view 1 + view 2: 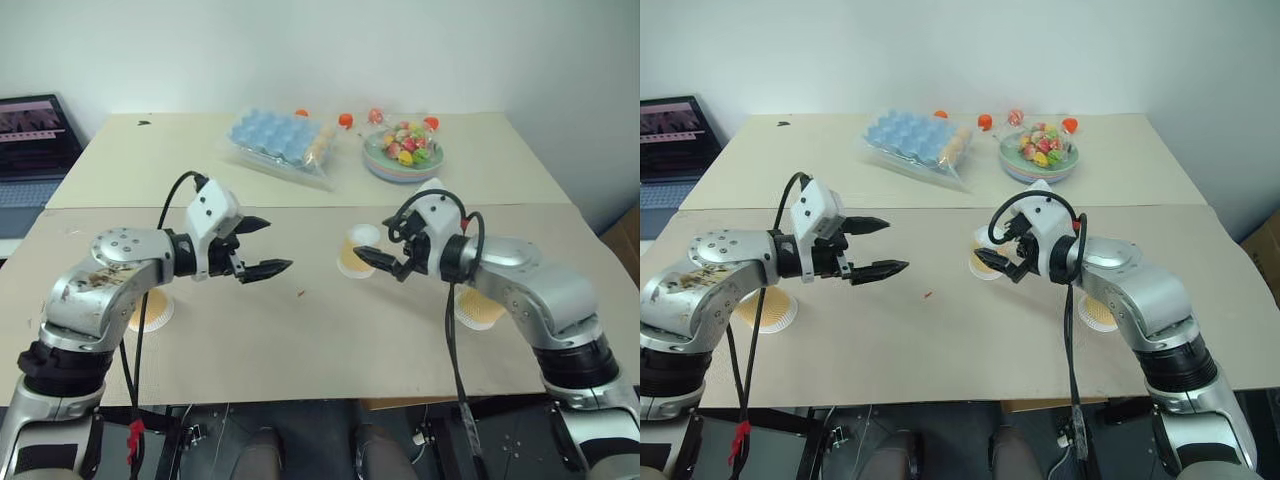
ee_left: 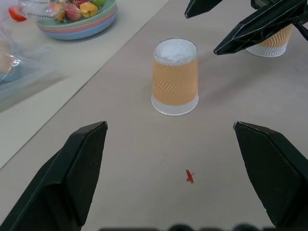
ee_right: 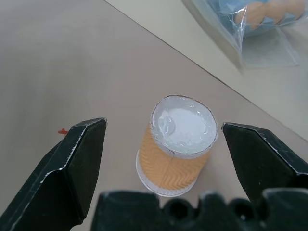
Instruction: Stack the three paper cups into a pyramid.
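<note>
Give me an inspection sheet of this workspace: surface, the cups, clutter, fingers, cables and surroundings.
Surface: tan table, a seam across it, a small red scrap near the middle.
Job's things: three paper cups, all upside down and unstacked; middle cup by the right gripper, left cup and right cup partly behind the arms.
Clutter: pastel bowl of candies, blue egg tray in a bag, loose red candies.
Grippers: left gripper fingers open, holding nothing; right gripper fingers open, still short of the middle cup, not touching it.
Cables: black cable on each arm.
Surroundings: laptop, white wall.
</note>
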Motion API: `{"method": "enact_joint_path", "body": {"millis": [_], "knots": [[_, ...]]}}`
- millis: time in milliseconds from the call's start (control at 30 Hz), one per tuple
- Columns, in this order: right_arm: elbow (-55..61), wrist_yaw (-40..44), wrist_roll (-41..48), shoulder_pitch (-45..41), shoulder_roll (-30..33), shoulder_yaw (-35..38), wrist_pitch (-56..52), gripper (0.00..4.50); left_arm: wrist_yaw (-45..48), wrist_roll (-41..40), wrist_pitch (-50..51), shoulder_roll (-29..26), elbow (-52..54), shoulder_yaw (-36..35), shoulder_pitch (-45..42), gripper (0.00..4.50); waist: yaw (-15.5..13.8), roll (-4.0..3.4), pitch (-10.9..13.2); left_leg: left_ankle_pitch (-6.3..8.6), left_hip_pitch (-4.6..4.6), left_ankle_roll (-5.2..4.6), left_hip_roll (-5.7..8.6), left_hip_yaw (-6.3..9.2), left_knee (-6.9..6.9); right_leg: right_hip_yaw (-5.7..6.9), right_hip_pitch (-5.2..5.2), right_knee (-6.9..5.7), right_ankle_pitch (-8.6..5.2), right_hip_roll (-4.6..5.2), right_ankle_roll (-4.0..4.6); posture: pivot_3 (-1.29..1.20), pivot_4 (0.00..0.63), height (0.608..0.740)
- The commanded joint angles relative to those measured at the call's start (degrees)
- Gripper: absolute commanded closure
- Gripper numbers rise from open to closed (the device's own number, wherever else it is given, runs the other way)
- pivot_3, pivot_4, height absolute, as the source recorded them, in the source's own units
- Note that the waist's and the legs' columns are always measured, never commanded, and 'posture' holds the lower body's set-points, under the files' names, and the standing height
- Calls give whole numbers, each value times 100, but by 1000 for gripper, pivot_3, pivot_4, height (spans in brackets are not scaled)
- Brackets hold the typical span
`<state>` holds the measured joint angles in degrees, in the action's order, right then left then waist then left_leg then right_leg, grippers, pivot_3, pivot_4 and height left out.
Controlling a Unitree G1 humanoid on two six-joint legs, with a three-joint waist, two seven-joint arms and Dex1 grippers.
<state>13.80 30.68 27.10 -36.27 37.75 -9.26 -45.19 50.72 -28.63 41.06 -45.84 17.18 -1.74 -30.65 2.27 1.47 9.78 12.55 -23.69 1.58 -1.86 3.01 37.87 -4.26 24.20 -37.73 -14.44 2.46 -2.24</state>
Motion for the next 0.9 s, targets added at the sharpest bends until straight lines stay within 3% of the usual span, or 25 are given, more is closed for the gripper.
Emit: {"method": "enact_joint_path", "body": {"millis": [33,733,767,900], "knots": [[-454,327,-355,-229,-123,-15,597,34,-62,-140,-64,-56,176,-415,23,0,26,0,0,0,3,0,0,-1,0,-1,-2,-1,0,0,0,0,150,740],[-2313,1172,-1428,-875,-1123,-147,1749,34,-544,-397,272,-10,612,-585,172,0,26,0,0,0,11,1,1,-1,0,-2,0,-20,1,0,1,0,150,740],[-2313,1209,-1440,-867,-1133,-143,1748,532,-535,-400,284,-39,620,-598,187,0,25,0,0,0,11,1,0,0,0,-2,0,-20,1,0,1,0,150,740],[-2287,1287,-1527,-824,-1152,-129,1769,1658,-462,-372,265,-171,552,-670,173,0,24,-1,0,0,12,1,0,0,0,-2,0,-20,0,0,1,0,150,740]]}}
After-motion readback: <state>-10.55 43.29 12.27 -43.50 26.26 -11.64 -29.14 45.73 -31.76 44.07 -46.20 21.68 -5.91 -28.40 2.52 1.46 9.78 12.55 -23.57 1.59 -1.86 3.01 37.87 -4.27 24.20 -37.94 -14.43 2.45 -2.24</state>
